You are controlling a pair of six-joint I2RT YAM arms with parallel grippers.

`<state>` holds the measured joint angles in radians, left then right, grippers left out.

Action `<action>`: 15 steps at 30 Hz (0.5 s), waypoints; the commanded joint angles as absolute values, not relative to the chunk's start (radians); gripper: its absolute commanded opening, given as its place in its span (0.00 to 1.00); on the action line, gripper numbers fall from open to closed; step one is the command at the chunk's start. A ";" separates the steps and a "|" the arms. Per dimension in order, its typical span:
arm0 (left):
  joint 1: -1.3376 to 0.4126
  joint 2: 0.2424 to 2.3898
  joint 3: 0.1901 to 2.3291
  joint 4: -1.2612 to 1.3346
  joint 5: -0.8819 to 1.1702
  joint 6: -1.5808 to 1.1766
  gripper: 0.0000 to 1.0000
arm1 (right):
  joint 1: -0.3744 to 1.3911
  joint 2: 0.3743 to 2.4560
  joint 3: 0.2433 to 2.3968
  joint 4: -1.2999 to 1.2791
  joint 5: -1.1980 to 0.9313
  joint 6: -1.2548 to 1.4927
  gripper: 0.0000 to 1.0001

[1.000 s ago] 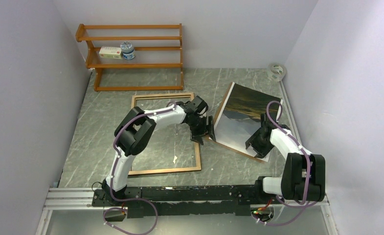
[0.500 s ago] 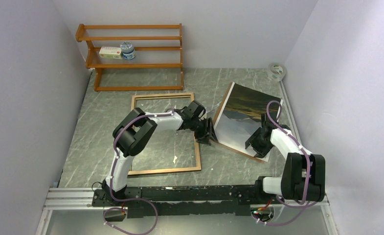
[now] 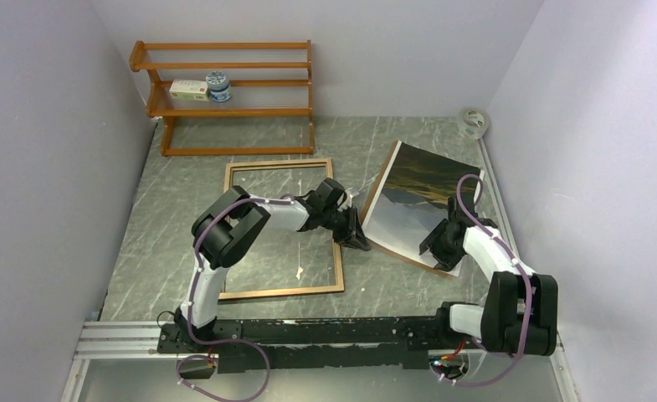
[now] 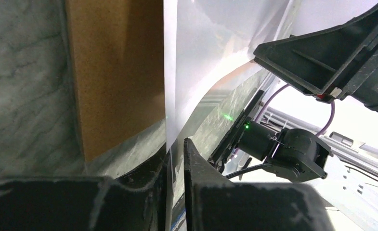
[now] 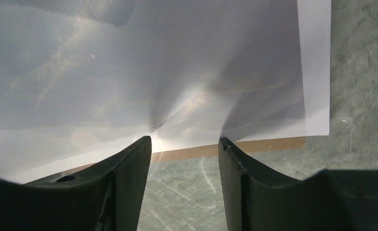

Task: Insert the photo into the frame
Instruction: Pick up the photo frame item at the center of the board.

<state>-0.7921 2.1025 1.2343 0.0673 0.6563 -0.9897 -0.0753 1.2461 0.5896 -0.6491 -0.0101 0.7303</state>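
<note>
The photo (image 3: 413, 201), a mountain print, lies tilted on the brown backing board (image 4: 114, 82) at the right of the table. Its left edge curls up off the board, showing the white back (image 4: 215, 48). My left gripper (image 3: 356, 232) (image 4: 176, 144) is at that left edge, jaws nearly together with the thin sheet between them. My right gripper (image 3: 440, 248) (image 5: 184, 142) stands open, fingertips (image 5: 146, 144) down on the photo's near edge, with a strip of board showing below. The frame (image 3: 339, 251) lies flat, wood-coloured side up, left of the photo.
An orange-brown shelf rack (image 3: 224, 109) stands at the back left, with a small box (image 3: 189, 90) and a tin (image 3: 218, 86) on it. A tape roll (image 3: 473, 122) sits in the back right corner. Walls close in on both sides.
My left gripper has slid down and right to the photo's left edge, and its jaws have closed onto the sheet. The right arm has barely moved.
</note>
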 commanded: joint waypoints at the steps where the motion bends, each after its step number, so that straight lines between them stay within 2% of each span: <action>1: -0.781 2.034 1.210 0.188 0.702 -1.022 0.12 | -0.069 1.271 0.527 -0.512 -0.076 0.741 0.56; 5: -0.755 1.992 1.182 0.209 0.724 -1.030 0.03 | -0.069 1.231 0.565 -0.571 -0.073 0.738 0.59; 9: -0.742 1.938 1.202 0.142 0.745 -0.998 0.02 | -0.069 1.157 0.639 -0.647 -0.080 0.694 0.72; 12: -0.741 1.898 1.287 -0.078 0.727 -0.905 0.02 | -0.069 1.110 0.720 -0.724 -0.040 0.667 0.80; 15: -0.741 1.879 1.425 -0.347 0.665 -0.791 0.02 | -0.069 1.101 0.774 -0.768 -0.005 0.647 0.82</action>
<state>-0.7433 1.9579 1.2613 -0.0395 0.7067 -0.9531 -0.0689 1.1381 0.6731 -0.7086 -0.0540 0.6910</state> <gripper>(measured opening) 0.033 0.811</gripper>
